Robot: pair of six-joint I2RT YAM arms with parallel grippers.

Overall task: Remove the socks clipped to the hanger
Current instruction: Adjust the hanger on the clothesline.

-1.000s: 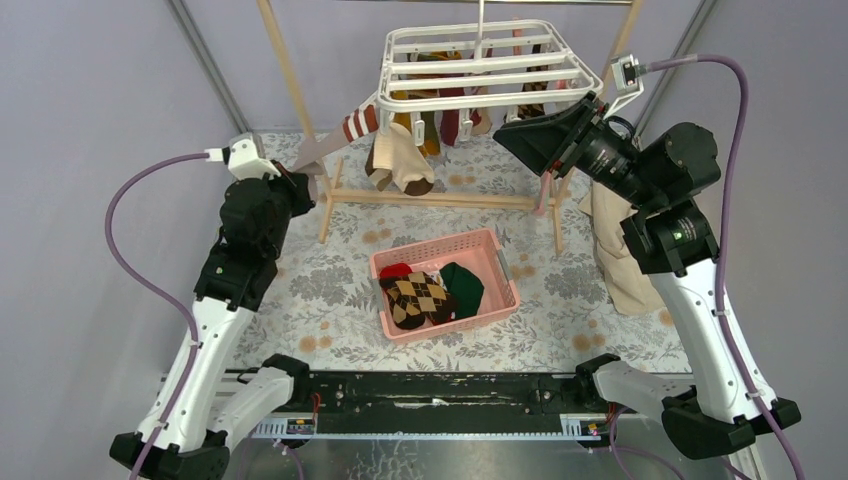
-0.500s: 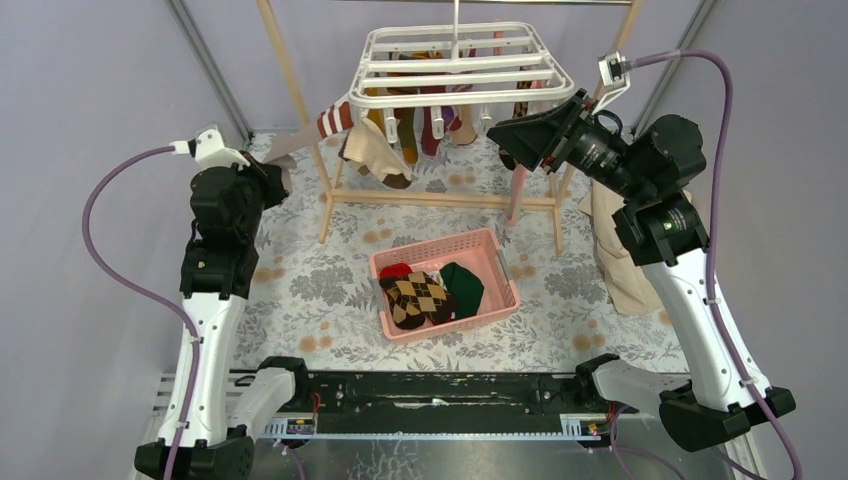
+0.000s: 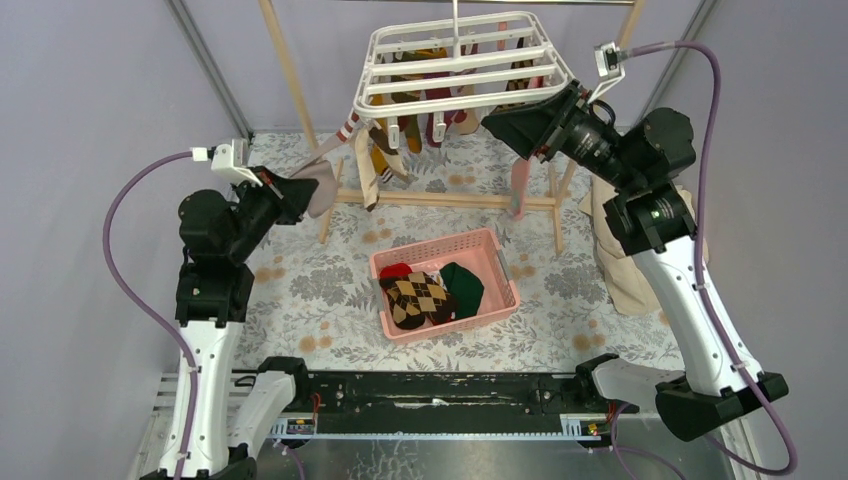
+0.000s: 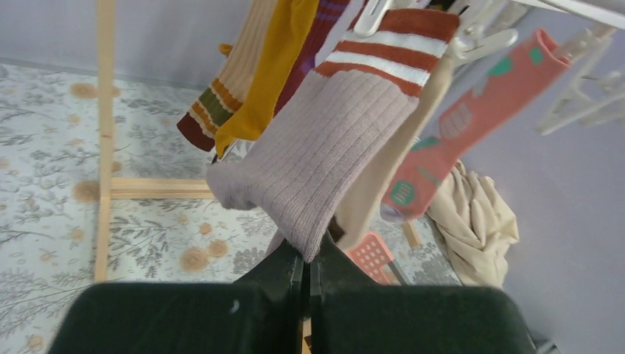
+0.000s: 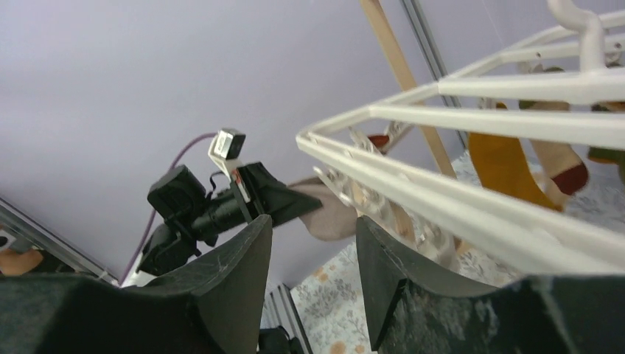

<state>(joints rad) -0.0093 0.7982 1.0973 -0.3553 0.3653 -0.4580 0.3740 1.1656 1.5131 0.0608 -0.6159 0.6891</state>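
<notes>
Left gripper (image 4: 309,258): pinching mauve sock (image 4: 324,155), dragged left.
Hanger (image 5: 516,125): we see it tilt; sock still clipped.
Right gripper (image 5: 313,228): jaws apart, empty.

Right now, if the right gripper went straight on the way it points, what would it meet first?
Probably the near rail of the white plastic drying hanger, just beyond the open right gripper; depth is unclear.

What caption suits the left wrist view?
Left gripper shut on a mauve striped-cuff sock clipped to the hanger.
</notes>
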